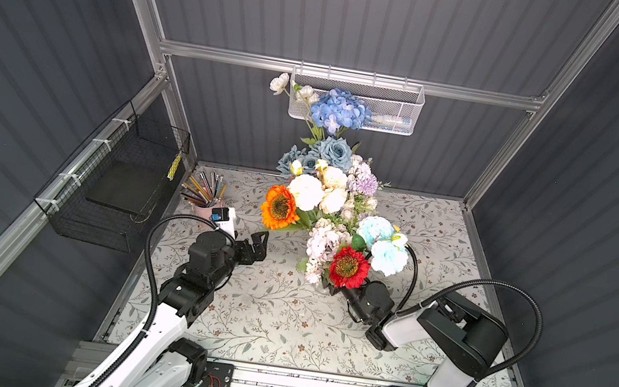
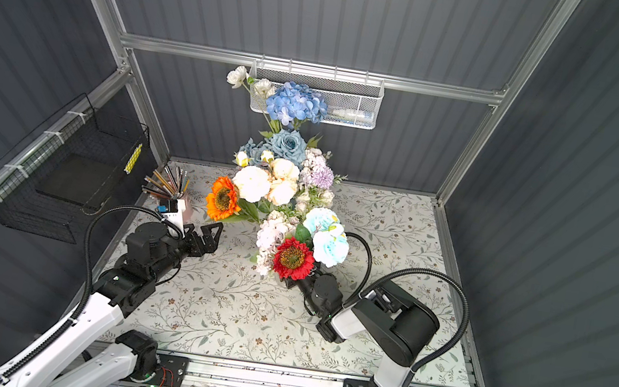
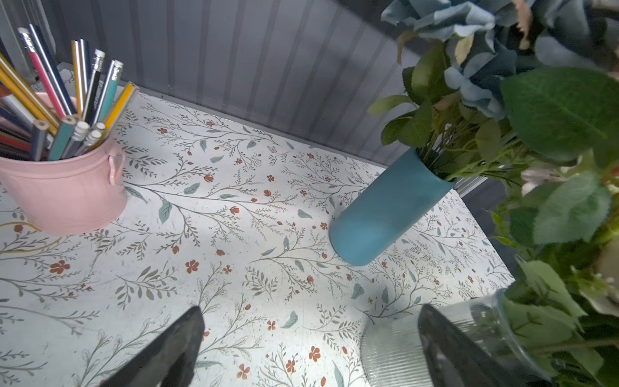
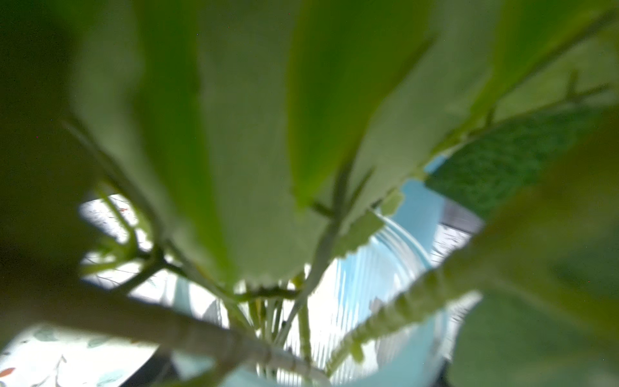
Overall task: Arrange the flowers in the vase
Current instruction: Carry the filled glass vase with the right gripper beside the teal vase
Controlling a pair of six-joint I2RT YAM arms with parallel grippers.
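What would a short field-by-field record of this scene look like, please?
vases: teal vase and ribbed glass vase, both standing on the table cover, both holding stems
flowers: blue hydrangea at the back; orange sunflower; red sunflower in front
left gripper: open, empty, near the pink pencil bucket
right gripper: under the red sunflower by the glass vase; jaws hidden

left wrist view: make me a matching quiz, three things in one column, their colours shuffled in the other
Things:
1. pencil pot
2. tall vase
3. ribbed vase

Colours:
a. clear
b. pink
c. teal

Pairs: 1-b, 2-c, 3-a
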